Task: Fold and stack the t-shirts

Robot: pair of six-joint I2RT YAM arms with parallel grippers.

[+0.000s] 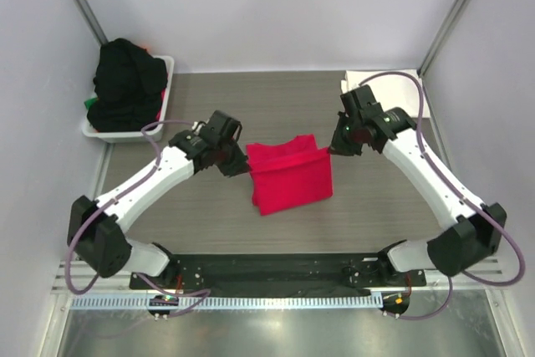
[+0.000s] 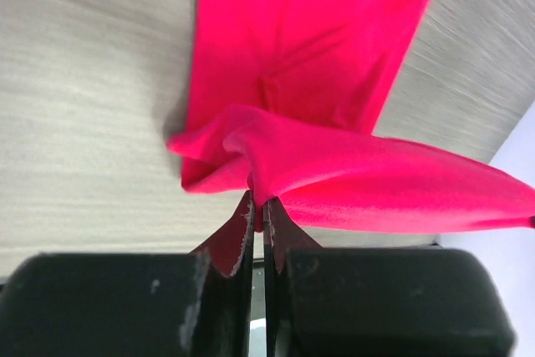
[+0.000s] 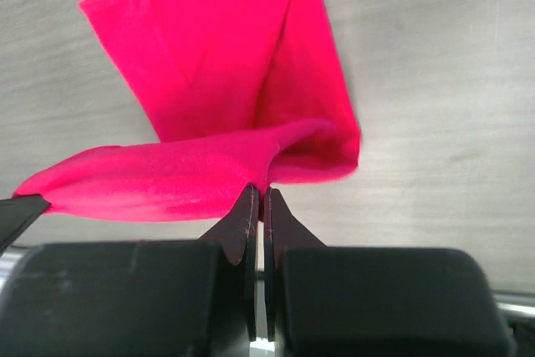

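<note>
Shirt, item one: bright pinkish-red soft cloth t-shirt point(image 1: 291, 180), partly folded, at the centre of the top view on the grey wood-grain surface point(image 1: 292, 106). The far part lies flat. A nearer edge is lifted clear of the surface and drawn taut between the two hands.

Left hand point(image 1: 238, 165): at the left side of the pinkish-red t-shirt in the top view. In the left wrist view its dark fingers point(image 2: 234, 244) are pressed together, with a pinch of red cloth caught at the tips. The cloth runs off to the right of that frame.

Right hand point(image 1: 334, 146): at the right side of the same shirt in the top view. In the right wrist view its fingers point(image 3: 238, 227) are likewise closed tight on a fold of the red cloth, which stretches to the left of that frame.

Item two: heap of black cloth t-shirts point(image 1: 125, 81), piled high in the white slotted plastic basket point(image 1: 94, 130) at the upper left. A scrap of green cloth point(image 1: 88, 104) shows at the heap's left side.

Item three: white folded t-shirt point(image 1: 380, 78), a flat rectangle at the upper right, its near edge hidden behind the right arm.
</note>
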